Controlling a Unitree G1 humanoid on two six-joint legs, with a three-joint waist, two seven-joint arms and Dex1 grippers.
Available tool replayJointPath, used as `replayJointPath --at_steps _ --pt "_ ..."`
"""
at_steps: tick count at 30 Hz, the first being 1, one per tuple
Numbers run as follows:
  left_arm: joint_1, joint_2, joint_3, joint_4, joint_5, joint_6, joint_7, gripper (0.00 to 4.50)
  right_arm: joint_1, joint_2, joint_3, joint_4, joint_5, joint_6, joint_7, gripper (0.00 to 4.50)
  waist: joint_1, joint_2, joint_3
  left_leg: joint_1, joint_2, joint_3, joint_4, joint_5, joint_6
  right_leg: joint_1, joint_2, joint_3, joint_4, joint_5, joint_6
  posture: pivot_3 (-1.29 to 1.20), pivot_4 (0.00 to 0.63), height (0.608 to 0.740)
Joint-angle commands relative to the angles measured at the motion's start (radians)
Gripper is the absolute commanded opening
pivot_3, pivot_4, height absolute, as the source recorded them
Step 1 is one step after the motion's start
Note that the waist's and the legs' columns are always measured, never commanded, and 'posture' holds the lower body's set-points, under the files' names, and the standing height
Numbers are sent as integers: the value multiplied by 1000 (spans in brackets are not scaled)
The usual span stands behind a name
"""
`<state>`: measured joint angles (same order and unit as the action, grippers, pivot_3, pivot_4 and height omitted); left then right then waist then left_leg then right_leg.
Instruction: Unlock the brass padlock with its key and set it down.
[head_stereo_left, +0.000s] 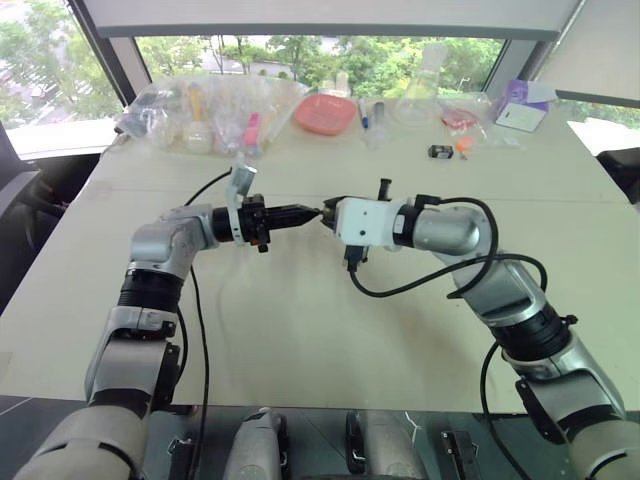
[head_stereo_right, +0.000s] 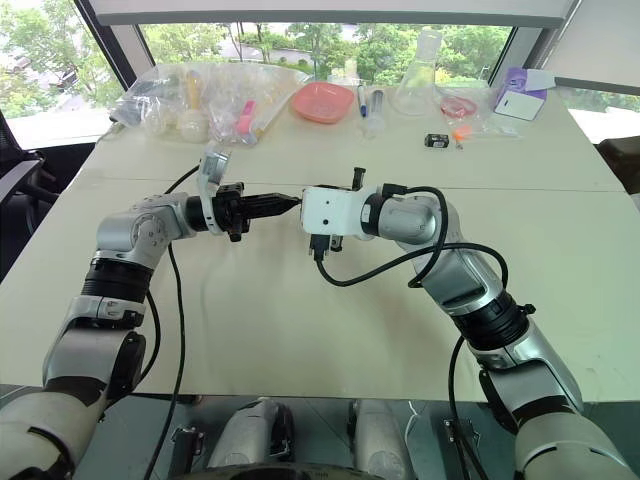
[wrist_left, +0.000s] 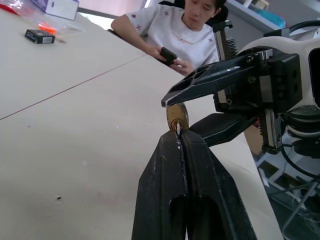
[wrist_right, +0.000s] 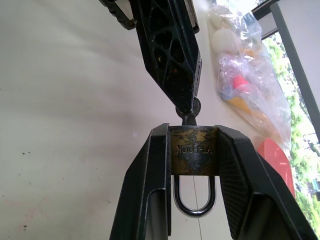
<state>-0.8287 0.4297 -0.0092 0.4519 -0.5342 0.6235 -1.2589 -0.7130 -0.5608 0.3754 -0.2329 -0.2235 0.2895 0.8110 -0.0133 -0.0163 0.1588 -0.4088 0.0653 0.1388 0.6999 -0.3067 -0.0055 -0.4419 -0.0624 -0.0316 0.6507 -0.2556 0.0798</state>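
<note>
Big windows stand behind the pale tabletop (head_stereo_left: 300, 340). Above it, the right pincer (wrist_right: 194, 150) squeezes the brass padlock (wrist_right: 194, 150) by its sides, so its keyhole end faces the other arm. The left pincer (wrist_left: 179, 137) is pinched shut on the key (wrist_right: 189, 111), which sits in the lock, likely ready to turn.
</note>
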Motion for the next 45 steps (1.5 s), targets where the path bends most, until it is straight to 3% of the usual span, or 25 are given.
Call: replayJointPath --at_steps 1,6,11,13,15,18,22,40,43,45 --pt "-15 2 -8 -30 40 -71 8 19 -30 10 -33 -41 3 -8 -3 685 0 0 0 0 0 0 0 0 0 0 0 0 0 0 0 0 150 733" --pt "19 -5 -103 -47 258 -471 61 19 -27 22 -44 -42 28 17 1 685 3 0 0 0 0 0 0 0 0 0 0 0 0 0 0 0 150 733" --pt "36 -8 -112 -28 329 -724 64 19 -25 41 -63 -46 56 60 9 685 0 0 0 0 0 1 0 0 0 0 0 0 0 0 0 0 150 733" --pt "33 -2 -112 -15 334 -723 58 19 -25 42 -66 -47 58 66 11 685 1 0 0 0 0 1 0 0 0 0 0 0 0 0 0 0 150 733" --pt "20 17 -99 -26 263 -519 14 19 -27 37 -65 -43 49 56 8 685 1 0 0 0 0 1 0 0 0 0 0 0 0 0 0 0 150 733" --pt "-50 33 -14 5 99 -189 -15 857 -35 22 -51 -25 8 7 -8 685 1 0 0 0 0 1 0 0 0 0 0 0 0 0 0 0 150 733" --pt "-94 49 20 27 56 -66 -15 2798 -40 17 -43 -11 -25 -40 -25 685 -1 0 0 0 0 0 0 0 0 0 0 0 0 0 0 0 150 733" --pt "-156 -63 11 118 83 -91 -13 2798 -36 38 -47 -32 -69 -66 -29 685 0 0 0 0 0 0 0 0 0 0 0 0 0 0 0 0 150 733" --pt "-162 -68 6 124 79 -85 -37 1940 -33 41 -46 -39 -73 -61 -28 685 -1 0 0 0 0 0 0 0 0 0 0 0 0 0 0 0 150 733" --pt "-160 -67 2 122 82 -82 -48 987 -32 42 -46 -41 -75 -59 -29 685 0 0 0 0 0 0 0 0 0 0 0 0 0 0 0 0 150 733"
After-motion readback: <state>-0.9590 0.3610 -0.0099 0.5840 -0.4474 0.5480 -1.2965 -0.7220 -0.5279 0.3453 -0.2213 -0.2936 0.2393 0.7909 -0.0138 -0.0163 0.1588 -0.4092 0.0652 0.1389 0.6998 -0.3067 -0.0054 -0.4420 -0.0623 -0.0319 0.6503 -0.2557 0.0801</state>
